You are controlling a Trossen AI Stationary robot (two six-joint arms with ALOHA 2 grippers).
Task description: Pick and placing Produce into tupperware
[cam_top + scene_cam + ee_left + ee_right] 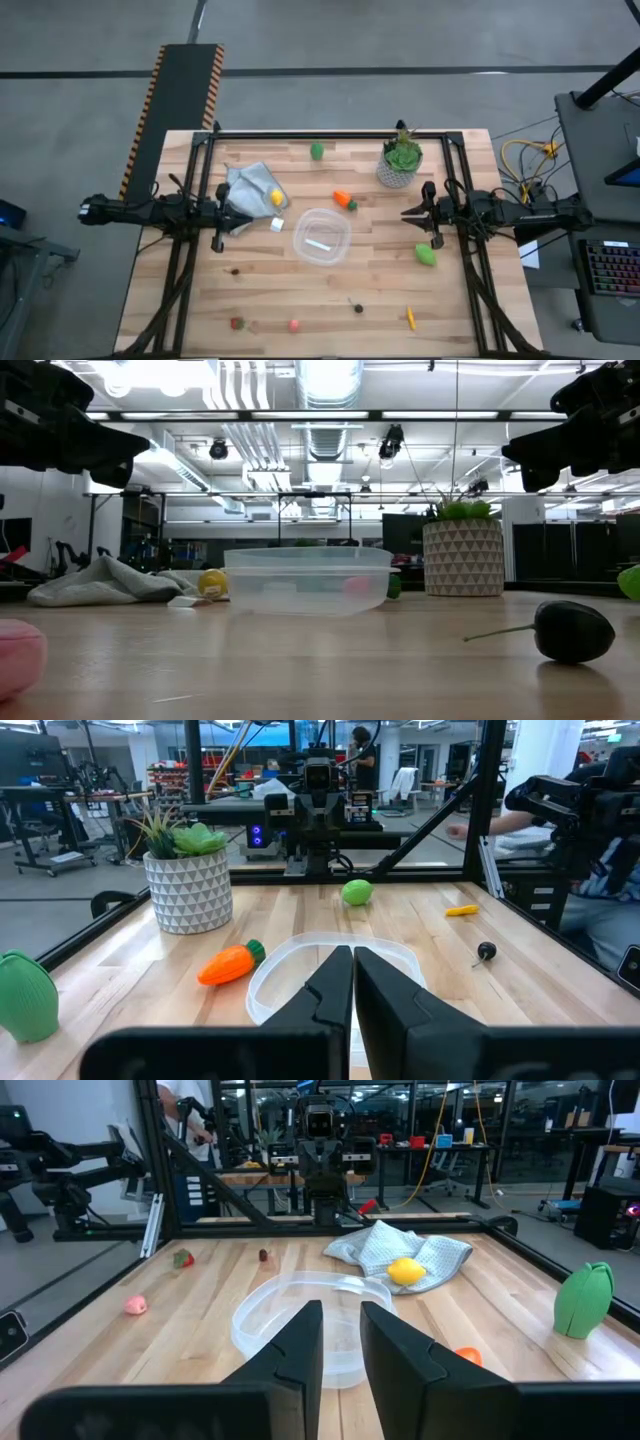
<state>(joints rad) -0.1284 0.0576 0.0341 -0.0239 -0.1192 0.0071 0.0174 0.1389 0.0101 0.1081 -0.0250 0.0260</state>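
The clear tupperware (321,237) stands on the table's middle, between both arms. Produce lies scattered around it: an orange carrot (343,199), a yellow piece (276,197) on a grey cloth, green pieces (317,151) (426,255), and red (237,323), pink (294,325), dark (358,308) and yellow (410,318) pieces near the front edge. My left gripper (353,955) hangs level and shut at the table's left, pointing at the tupperware (300,970). My right gripper (342,1310) hangs level at the right, with a narrow empty gap between its fingers, facing the tupperware (270,1315).
A potted plant (402,160) stands at the far right. A crumpled grey cloth (250,190) lies at the left under my left gripper, with a small white cube (277,225) beside it. A black frame runs along the table's far and side edges.
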